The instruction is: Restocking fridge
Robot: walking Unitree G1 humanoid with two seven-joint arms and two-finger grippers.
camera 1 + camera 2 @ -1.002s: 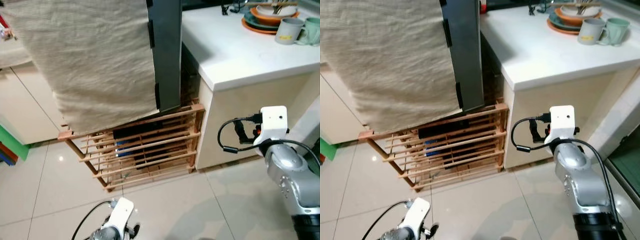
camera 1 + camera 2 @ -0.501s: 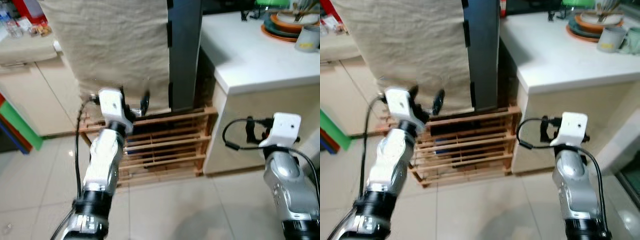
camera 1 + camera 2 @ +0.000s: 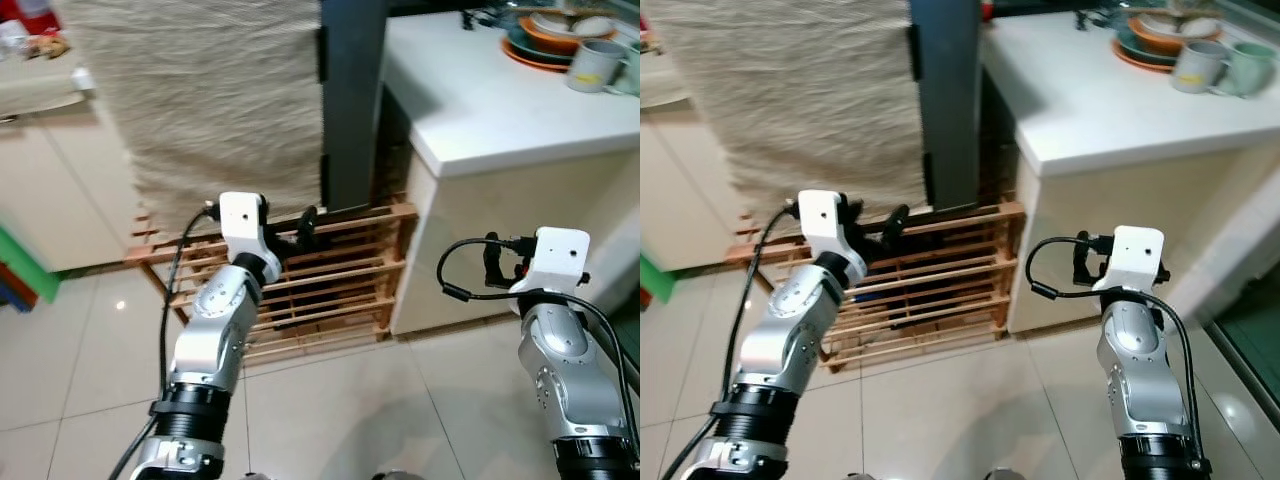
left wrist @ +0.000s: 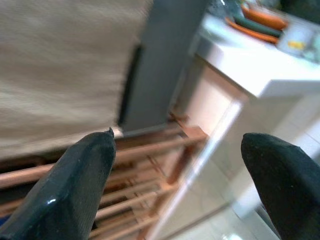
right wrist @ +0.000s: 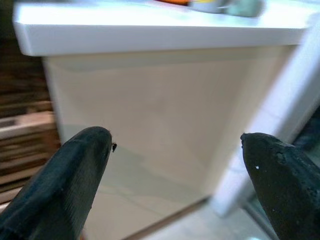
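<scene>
Restock looks barely begun: left gripper [image 3: 300,226] raised by wooden rack [image 3: 340,285], right gripper [image 5: 175,165] facing worktop [image 3: 470,100]; both jaws spread, nothing held.

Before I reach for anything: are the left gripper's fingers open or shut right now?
Open. In the left wrist view the two black fingers stand wide apart with nothing between them, ahead of the wooden rack.
</scene>
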